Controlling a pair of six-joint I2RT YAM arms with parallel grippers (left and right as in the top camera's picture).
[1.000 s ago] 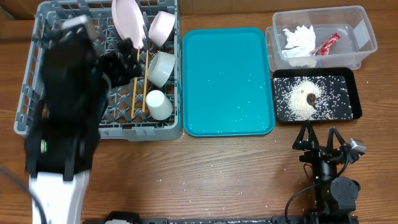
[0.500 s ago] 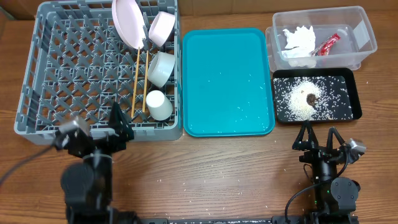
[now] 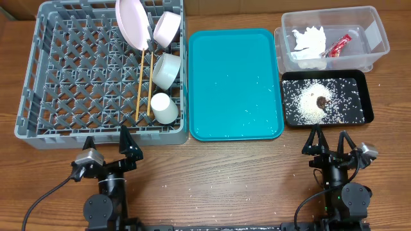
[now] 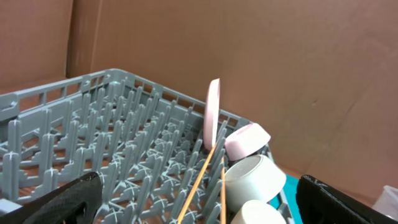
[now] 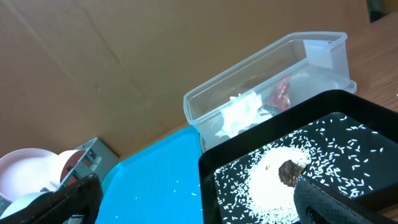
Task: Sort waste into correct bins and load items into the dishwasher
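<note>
The grey dishwasher rack holds an upright pale pink plate, a smaller dish, a bowl, a cup and the chopsticks. In the clear tub lie the crumpled napkin and the red wrapper. Rice with a brown scrap fills the black tray. My left gripper stands open and empty just in front of the rack. My right gripper is open and empty in front of the black tray.
A teal tray with a few stray rice grains lies between the rack and the bins. Scattered grains dot the wooden table near the front. Brown cardboard walls stand behind the rack and tub in both wrist views.
My left arm has drawn back from over the rack to the near table edge, uncovering the rack. The right arm has not moved.
</note>
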